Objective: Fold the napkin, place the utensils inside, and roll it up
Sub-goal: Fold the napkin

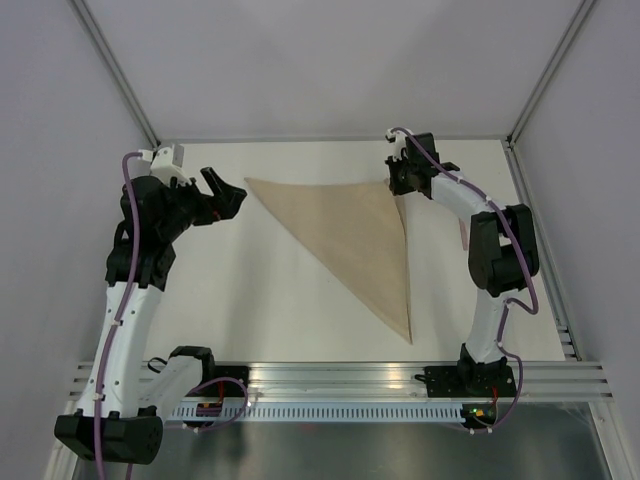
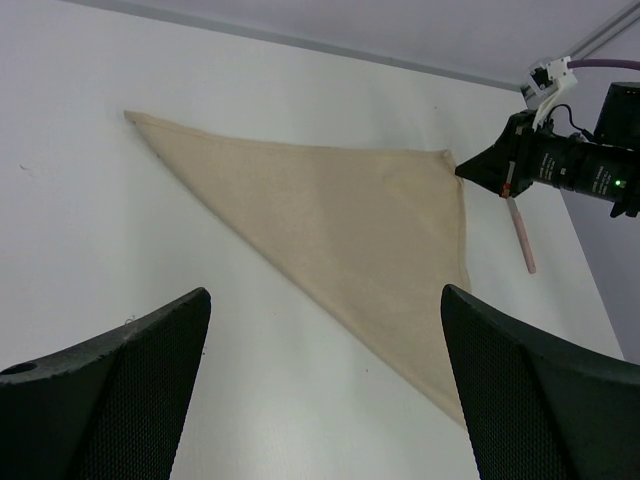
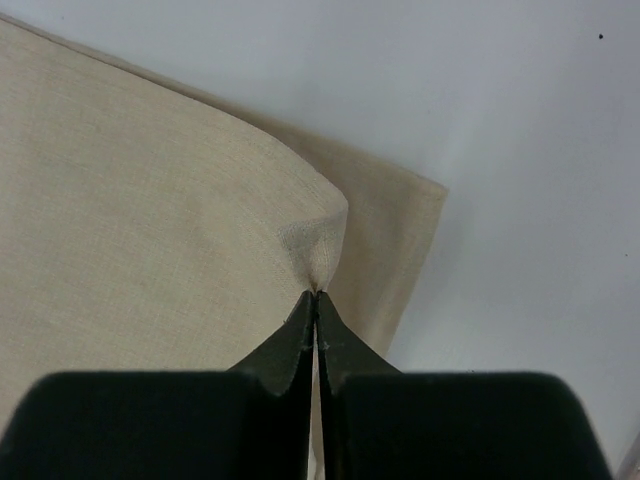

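The beige napkin (image 1: 350, 235) lies folded into a triangle on the white table; it also shows in the left wrist view (image 2: 340, 220) and the right wrist view (image 3: 150, 210). My right gripper (image 1: 397, 180) is shut on the napkin's top layer at its far right corner (image 3: 318, 292) and pinches it up from the lower layer. My left gripper (image 1: 228, 197) is open and empty, above the table left of the napkin's far left corner; its fingertips (image 2: 150, 350) frame bare table and part of the napkin. The pale-pink fork (image 2: 521, 234) lies right of the napkin, partly behind the right arm (image 1: 463, 233).
Grey walls and metal posts enclose the table on the left, back and right. A slotted metal rail (image 1: 340, 385) with the arm bases runs along the near edge. The right arm's elbow (image 1: 500, 250) stands over the table's right side.
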`<state>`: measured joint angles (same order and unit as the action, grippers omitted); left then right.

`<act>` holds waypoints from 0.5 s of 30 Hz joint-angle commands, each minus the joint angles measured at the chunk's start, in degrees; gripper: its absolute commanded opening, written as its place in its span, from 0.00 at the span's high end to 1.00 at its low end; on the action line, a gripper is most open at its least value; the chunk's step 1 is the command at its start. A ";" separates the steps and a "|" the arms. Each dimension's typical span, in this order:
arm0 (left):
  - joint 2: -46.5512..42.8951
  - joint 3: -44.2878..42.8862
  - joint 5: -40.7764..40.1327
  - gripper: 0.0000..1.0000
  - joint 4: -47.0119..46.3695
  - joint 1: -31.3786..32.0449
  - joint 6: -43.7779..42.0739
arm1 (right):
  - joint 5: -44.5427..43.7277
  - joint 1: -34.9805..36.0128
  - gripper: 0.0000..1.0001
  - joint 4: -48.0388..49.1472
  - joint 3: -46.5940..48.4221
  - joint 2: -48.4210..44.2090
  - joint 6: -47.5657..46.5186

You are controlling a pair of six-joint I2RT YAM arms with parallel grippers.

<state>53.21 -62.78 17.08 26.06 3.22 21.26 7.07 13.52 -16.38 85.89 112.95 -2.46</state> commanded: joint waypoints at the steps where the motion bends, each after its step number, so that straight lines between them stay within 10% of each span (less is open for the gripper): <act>1: -0.65 0.91 1.64 0.00 -2.68 -0.24 1.68 | -2.50 -0.51 0.94 -0.05 2.97 1.49 -0.62; 10: -1.79 1.26 3.40 0.00 -1.99 -0.24 0.54 | -2.94 -4.11 0.40 -5.50 10.08 3.95 0.17; 15: -2.93 1.26 4.54 0.00 0.21 -0.24 -1.39 | -3.03 -9.55 0.40 -10.50 10.62 1.76 1.05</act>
<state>51.83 -61.47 18.90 26.17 3.22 21.19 5.54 7.44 -21.54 94.80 117.16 -2.85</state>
